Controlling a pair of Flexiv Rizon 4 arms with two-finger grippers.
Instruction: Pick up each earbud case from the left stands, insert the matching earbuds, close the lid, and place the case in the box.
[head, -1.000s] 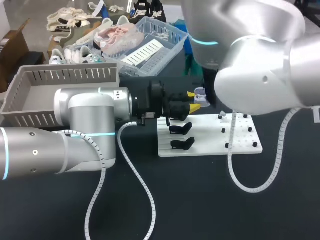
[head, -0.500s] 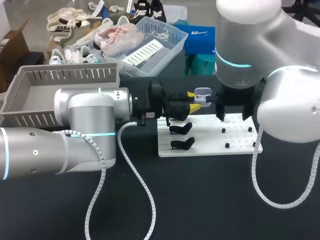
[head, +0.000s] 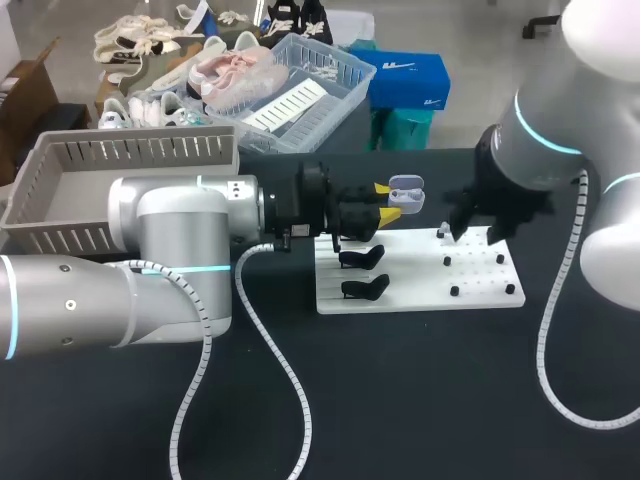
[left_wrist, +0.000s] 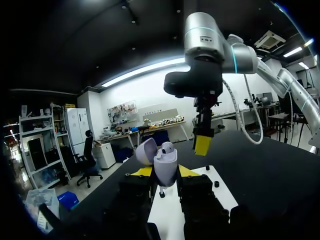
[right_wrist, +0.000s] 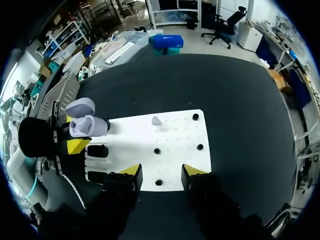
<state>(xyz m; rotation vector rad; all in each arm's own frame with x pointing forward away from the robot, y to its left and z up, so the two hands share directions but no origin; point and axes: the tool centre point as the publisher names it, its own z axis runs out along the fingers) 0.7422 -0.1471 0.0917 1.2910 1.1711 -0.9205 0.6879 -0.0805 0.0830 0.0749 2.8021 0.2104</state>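
Left arm (head: 150, 250): one, coming in from the left, stretched across the near-left of the table (head: 400, 400).
Board (head: 420, 275): one white pegboard, flat on the dark table, right of middle.
Stands: three, black, on the board's left part; the near stand (head: 365, 288) has the middle stand just behind it.
Pegs (right_wrist: 200, 147): four short black ones counted on the board's right part in the right wrist view.
Loose piece (right_wrist: 156, 120): one small pale object on the board near its far edge, too small to name.
Left gripper (left_wrist: 162, 172): clenched on the earbud case, a yellow tip on each side, above the board's far-left corner.
Earbud case (head: 405, 192): one, lavender, lid hinged open, held clear of the board; a pale rounded piece shows in its mouth.
Right gripper (right_wrist: 161, 174): fingers spread, nothing between them, above the board's far right, apart from the case.
Box (head: 120, 180): one, grey, slotted walls, far left.
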